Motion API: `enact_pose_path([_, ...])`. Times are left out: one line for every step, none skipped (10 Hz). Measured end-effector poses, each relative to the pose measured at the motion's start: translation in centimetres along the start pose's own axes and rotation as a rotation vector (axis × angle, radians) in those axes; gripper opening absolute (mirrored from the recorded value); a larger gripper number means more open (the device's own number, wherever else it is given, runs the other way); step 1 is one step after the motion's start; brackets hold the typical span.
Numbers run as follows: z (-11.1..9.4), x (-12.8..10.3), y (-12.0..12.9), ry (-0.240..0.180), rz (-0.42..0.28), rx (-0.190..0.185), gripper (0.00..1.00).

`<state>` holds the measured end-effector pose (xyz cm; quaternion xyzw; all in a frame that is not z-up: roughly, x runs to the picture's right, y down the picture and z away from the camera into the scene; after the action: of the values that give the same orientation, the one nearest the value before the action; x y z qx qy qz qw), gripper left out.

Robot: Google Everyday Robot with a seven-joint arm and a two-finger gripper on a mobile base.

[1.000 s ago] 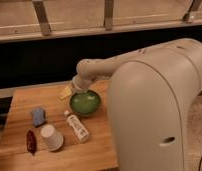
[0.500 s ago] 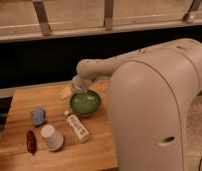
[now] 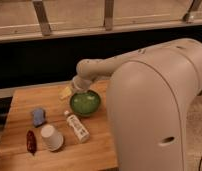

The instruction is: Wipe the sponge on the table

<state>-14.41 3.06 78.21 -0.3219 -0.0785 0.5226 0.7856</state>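
Blue-grey sponge (image 3: 38,116) on table (image 3: 21,102) looks soft, light; pinch its sides. Your gripper (image 3: 78,90), jaws apart, hangs by bowl (image 3: 85,104).

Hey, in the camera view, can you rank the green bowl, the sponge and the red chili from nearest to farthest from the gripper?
The gripper hovers over the far middle of the table.
1. green bowl: directly below the gripper, at its far rim.
2. sponge: toward the picture's left, lying flat on the wood.
3. red chili: near the front left corner in the picture.
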Motion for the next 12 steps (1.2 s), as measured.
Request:
enact_pose_path([-0.1,-0.2,0.2,0.015,-0.017,0.004,0.8])
enact_pose_path([0.3,-0.6,1.2,0.041,-0.056,-0.004,0.8])
enact_pose_path([1.0,-1.2,2.3,0.065,-0.098,-0.016,0.8])
enact_pose_path([2.0,-2.1,4.1,0.089,-0.147,-0.035,0.8])
enact_pose_path([3.0,-3.0,5.8,0.111,-0.191,-0.054,0.8])
enact_pose_path([4.1,-3.7,8.0,0.134,-0.241,-0.085,0.8])
enact_pose_path([5.0,-3.9,9.7,0.154,-0.279,-0.128,0.8])
enact_pose_path([5.5,-3.8,10.4,0.163,-0.29,-0.182,0.8])
enact_pose_path([6.1,-3.5,10.9,0.174,-0.287,-0.269,0.8])
enact_pose_path([6.5,-2.9,11.2,0.193,-0.284,-0.353,0.8])
enact_pose_path([6.8,-2.6,11.6,0.201,-0.284,-0.424,0.8])
enact_pose_path([6.9,-2.5,11.9,0.203,-0.286,-0.448,0.8])
